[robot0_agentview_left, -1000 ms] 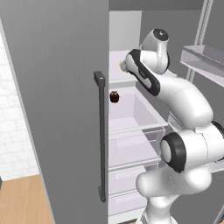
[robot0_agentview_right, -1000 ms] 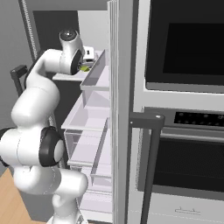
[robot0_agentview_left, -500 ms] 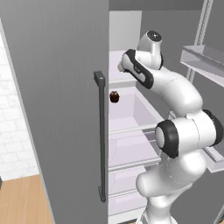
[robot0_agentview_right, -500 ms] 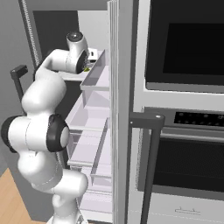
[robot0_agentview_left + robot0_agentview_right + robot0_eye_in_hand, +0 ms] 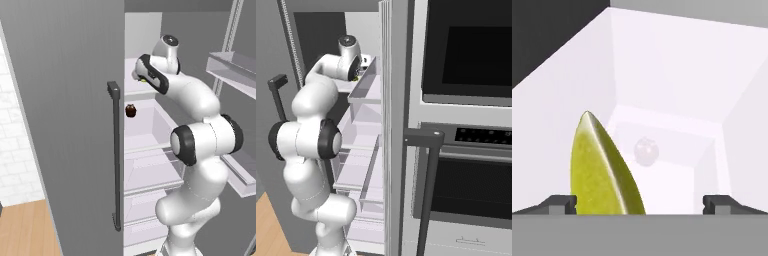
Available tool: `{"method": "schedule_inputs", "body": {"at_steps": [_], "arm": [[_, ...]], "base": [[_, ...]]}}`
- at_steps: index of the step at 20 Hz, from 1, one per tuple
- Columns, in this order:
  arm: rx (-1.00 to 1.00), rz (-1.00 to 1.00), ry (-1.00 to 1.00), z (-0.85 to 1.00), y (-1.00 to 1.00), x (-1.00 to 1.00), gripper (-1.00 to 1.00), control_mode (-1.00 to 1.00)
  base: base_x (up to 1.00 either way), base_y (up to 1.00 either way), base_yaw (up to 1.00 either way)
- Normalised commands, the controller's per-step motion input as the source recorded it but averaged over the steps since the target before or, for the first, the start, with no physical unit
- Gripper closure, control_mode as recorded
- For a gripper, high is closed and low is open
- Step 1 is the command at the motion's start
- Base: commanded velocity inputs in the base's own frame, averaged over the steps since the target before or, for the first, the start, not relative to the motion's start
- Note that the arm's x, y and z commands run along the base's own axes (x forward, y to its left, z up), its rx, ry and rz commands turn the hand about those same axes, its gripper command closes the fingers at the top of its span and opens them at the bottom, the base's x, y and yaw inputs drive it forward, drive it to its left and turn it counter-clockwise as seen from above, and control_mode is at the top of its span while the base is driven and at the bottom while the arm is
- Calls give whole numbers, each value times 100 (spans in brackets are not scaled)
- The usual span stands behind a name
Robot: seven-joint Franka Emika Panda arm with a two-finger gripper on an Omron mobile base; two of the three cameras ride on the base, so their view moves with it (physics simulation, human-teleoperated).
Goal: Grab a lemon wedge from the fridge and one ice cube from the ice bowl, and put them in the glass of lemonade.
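Note:
My gripper (image 5: pixel 641 202) is open, reaching onto the upper shelf of the open fridge (image 5: pixel 65 100). The lemon wedge (image 5: pixel 604 170), yellow-green and pointed, stands close up between the two fingertips (image 5: pixel 562 204), nearer the left one, and neither touches it. From the left base camera the gripper (image 5: pixel 138 76) sits at the shelf's front with a speck of the lemon wedge (image 5: pixel 144 80) by it. The right base camera shows the gripper (image 5: pixel 360 75) behind a door bin. The ice bowl and the glass of lemonade are out of view.
A small dark brown round thing (image 5: pixel 130 110) lies on the shelf below, and shows faintly through the shelf (image 5: pixel 646 151). Clear door bins (image 5: pixel 363 90) flank the arm. Clear drawers (image 5: pixel 150 170) sit lower. A wall oven (image 5: pixel 471 50) with a bar handle (image 5: pixel 428 200) stands to the right.
The arm has straightened upward and pushed the hand slightly deeper onto the upper shelf. The jaws have stayed open.

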Motion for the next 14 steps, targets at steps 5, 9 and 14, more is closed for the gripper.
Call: {"method": "schedule_inputs", "body": {"at_steps": [5, 9, 14], "arm": [[-5, 2, 1, -23, 21, 15, 100, -100], [-8, 4, 3, -32, 36, 0, 100, -100], [-1, 1, 1, -13, 2, -1, 100, -100]], "base": [[0, 0, 0], [0, 0, 0], [0, 0, 0]]}}
